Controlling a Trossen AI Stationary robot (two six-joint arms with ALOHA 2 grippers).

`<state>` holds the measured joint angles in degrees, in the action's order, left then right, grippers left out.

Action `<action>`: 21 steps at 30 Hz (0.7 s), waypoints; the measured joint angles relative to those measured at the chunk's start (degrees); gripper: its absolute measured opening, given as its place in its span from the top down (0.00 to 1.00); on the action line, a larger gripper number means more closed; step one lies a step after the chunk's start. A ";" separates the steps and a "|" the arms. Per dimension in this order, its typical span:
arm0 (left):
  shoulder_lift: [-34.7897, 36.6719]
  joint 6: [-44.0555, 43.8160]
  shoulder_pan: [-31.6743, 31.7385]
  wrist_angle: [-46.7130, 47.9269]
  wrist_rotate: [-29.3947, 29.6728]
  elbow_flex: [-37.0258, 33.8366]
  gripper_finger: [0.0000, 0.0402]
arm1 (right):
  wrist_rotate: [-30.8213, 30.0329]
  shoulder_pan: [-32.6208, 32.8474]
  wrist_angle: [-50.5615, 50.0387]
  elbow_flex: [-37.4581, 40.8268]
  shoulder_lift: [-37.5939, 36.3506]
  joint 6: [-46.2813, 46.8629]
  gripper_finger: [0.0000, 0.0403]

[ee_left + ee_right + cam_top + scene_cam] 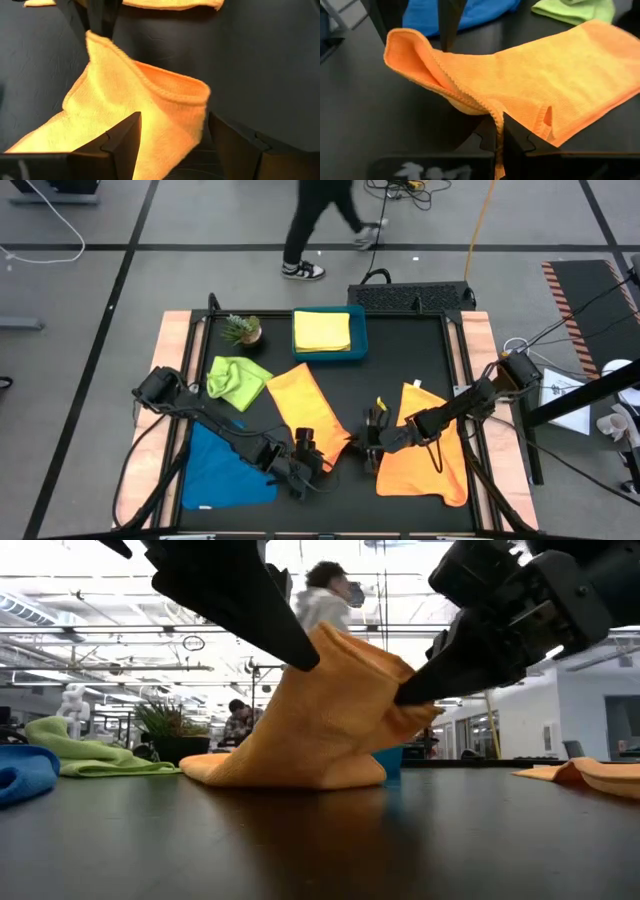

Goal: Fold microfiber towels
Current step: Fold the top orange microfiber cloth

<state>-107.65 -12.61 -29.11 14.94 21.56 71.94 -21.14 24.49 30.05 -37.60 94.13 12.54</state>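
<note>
The middle orange towel is soft, folded into a long strip; its long axis runs from the bench centre toward the pincers. Its near end is lifted off the bench. The right pincer is clenched on this raised edge. The left pincer is released, its fingers apart on either side of the same end.

I see even, bright overhead light. My low view is backlit by ceiling lamps; the near surface blurs.
</note>
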 joint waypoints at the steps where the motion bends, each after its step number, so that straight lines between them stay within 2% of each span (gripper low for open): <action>1: -0.01 -0.47 -0.15 -0.12 0.08 0.00 0.42 | 0.57 -0.37 0.02 0.00 0.00 0.37 1.00; 7: -0.01 -3.19 -1.20 -1.46 3.96 -0.04 0.42 | 1.96 -1.94 -0.45 0.00 0.00 2.43 1.00; 16: -3.35 -4.42 -1.89 -5.57 5.93 -0.07 0.42 | 3.08 -3.35 -0.11 -0.02 0.00 4.80 1.00; 21: -4.51 -7.85 -1.98 -6.11 11.81 -0.07 0.42 | 3.45 -3.50 -0.20 -0.05 0.00 6.23 1.00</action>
<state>-112.16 -20.47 -31.09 8.83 33.36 71.88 -17.68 20.99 29.85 -37.65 94.13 18.77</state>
